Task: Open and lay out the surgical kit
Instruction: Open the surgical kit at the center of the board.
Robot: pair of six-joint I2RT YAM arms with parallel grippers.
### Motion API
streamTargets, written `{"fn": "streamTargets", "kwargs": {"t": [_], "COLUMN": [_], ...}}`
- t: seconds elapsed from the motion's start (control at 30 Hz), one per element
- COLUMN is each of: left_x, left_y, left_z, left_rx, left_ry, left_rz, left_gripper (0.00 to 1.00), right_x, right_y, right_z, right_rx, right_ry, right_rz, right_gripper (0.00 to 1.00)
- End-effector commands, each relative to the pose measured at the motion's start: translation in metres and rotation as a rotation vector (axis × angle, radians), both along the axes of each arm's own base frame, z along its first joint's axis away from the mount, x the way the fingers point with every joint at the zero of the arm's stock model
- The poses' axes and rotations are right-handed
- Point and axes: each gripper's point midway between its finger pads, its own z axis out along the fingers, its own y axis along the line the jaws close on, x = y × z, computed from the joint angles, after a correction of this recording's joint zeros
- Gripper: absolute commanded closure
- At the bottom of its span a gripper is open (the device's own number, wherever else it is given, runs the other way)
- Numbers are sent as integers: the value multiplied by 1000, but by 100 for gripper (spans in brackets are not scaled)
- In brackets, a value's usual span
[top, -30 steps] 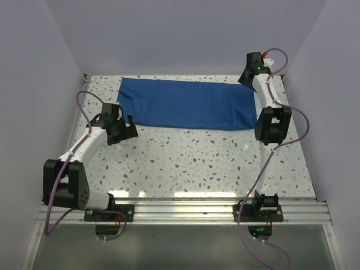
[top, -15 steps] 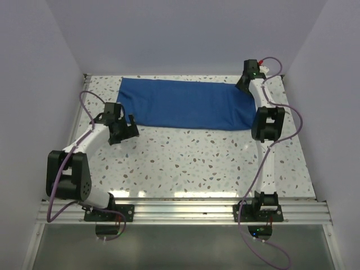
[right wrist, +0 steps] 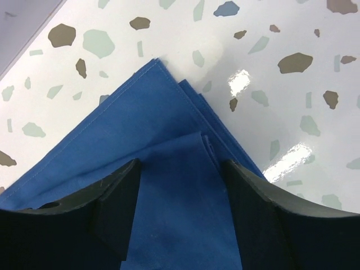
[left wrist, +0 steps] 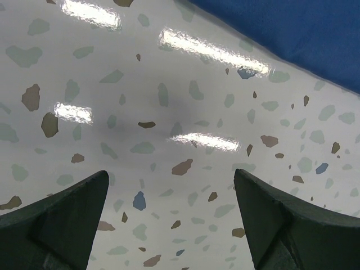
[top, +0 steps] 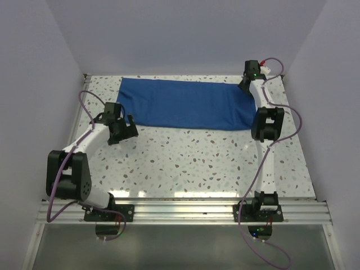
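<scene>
Right gripper: jaws parted and set low over the far right corner of the royal-blue cloth wrap, one jaw to each side of a folded flap. Blue fabric lies flat in the gap, and no pinch on it is visible. The wrap's corner points forward, away past the jaw tips, with several stacked hemmed edges fanning at its tip and bare speckled table beyond. Wrap: folded, flat, oblong; long axis runs sideways from this gripper toward the left arm's side, short axis back toward the arm bases. Left gripper: jaws spread wide, holding nothing, hovering over bare table. The near long edge of the wrap lies ahead of its jaws and off to their right, close by but apart from them. In the overhead view the wrap's near left corner sits just beyond this gripper.
</scene>
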Motion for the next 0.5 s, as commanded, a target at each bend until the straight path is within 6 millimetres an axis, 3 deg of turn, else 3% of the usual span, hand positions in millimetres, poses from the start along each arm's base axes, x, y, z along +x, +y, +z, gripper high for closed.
{"fn": "streamTargets", "kwargs": {"t": [0.0,0.13,0.17,0.23,0.27,0.3,0.47], "left_x": [15,19,20,21,22,22,21], "left_y": [-1,-1,-2,-3,-3,-2,-1], "left_z": [13,12,13,12,12,12,13], "left_rx": [3,2,2,0,-2,-2,2], "left_ry": [-35,-29,-32,-30,-28,-28,-33], "left_rz": [19,19,19,18,18,19,21], "left_gripper": [3,3,3,3,3,3,3], "right_x": [7,6,5,4,4,3,4], "right_y": [-21,-21,-21,-20,-20,-20,-17], "right_z": [12,4,2,0,-1,-1,5], "right_rx": [-20,-7,-4,2,4,6,15], "right_ry": [-55,-40,-36,-31,-27,-27,-36], "right_rz": [-64,-54,-54,-51,-52,-54,-39], "right_gripper": [38,58,69,81,95,100,100]}}
